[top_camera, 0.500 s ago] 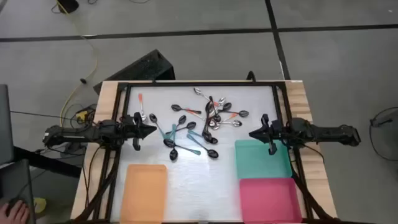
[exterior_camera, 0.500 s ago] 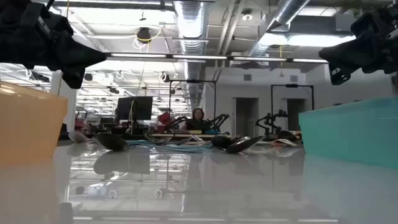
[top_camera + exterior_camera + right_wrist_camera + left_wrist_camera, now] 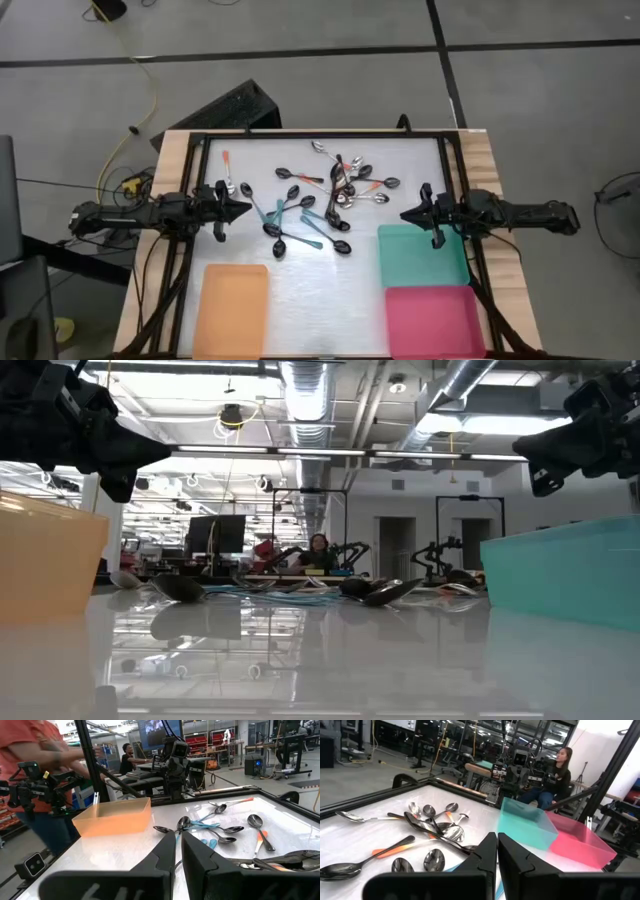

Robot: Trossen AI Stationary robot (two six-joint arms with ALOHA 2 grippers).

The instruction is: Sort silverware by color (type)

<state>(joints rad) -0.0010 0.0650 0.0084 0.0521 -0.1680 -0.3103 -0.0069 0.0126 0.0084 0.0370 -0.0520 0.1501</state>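
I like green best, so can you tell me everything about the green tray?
The green tray is a shallow, see-through teal box with low walls and an open top, and it looks like plastic. It sits flat on the white table, on the right side, with the pink tray pressed right against its near edge. Nothing is inside it. The spoons lie in a pile off to its left, not touching it. The right hand hangs above the table near its far left corner, apart from it.

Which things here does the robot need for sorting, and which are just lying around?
For the job:
- small dark-bowled spoons with teal or black handles, and silver-bowled ones with orange handles
- flat orange tray
- flat teal tray
- flat pink tray

Just lying about:
- yellow cable on the floor
- black box beside the table
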